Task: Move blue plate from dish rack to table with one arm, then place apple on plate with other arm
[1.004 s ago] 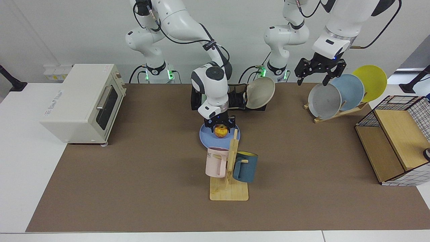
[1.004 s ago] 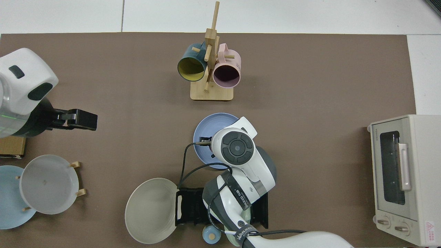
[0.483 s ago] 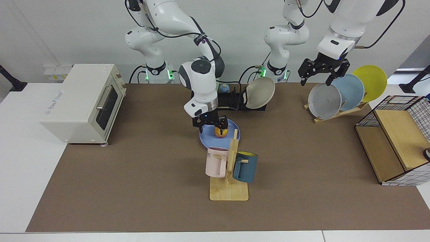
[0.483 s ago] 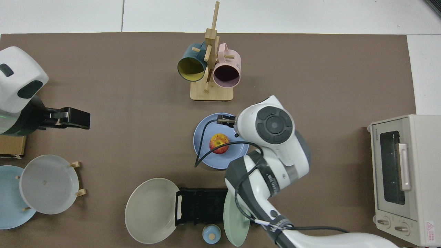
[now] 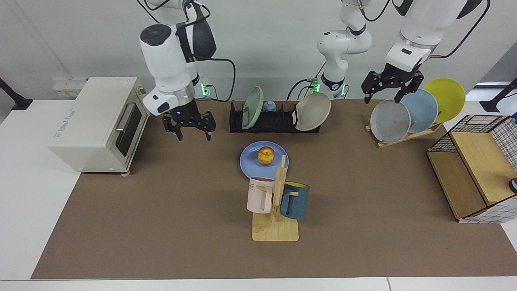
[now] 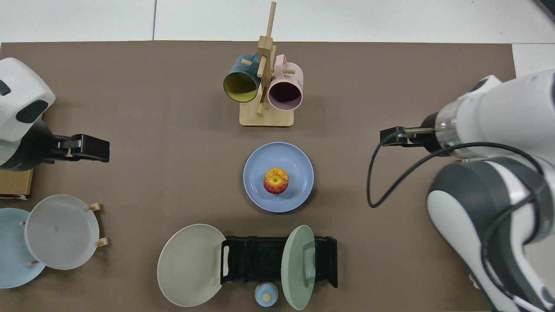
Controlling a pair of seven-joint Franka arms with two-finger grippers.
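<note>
The blue plate [image 5: 248, 162] [image 6: 260, 173] lies flat on the brown table [image 5: 161, 226], in front of the black dish rack [image 5: 278, 123] [image 6: 260, 260]. The apple [image 5: 266, 156] [image 6: 276, 181] rests at the plate's middle, and nothing touches it. My right gripper [image 5: 193, 136] hangs open and empty above the mat, beside the toaster oven and well away from the plate. My left gripper [image 5: 381, 98] hovers open and empty in front of the grey plate [image 5: 389, 121] in the wooden rack. In the top view both grippers are visible.
The dish rack holds a green plate [image 5: 252, 108] and a beige plate [image 5: 313, 111]. A wooden mug stand [image 5: 275, 226] with a pink and a dark blue mug stands just in front of the blue plate. A toaster oven [image 5: 97, 121] and a wire-sided wooden crate [image 5: 476, 178] flank the mat.
My right gripper let go of the apple on the blue plate, rose and swung away towards the toaster oven. The left gripper drifted only slightly.
</note>
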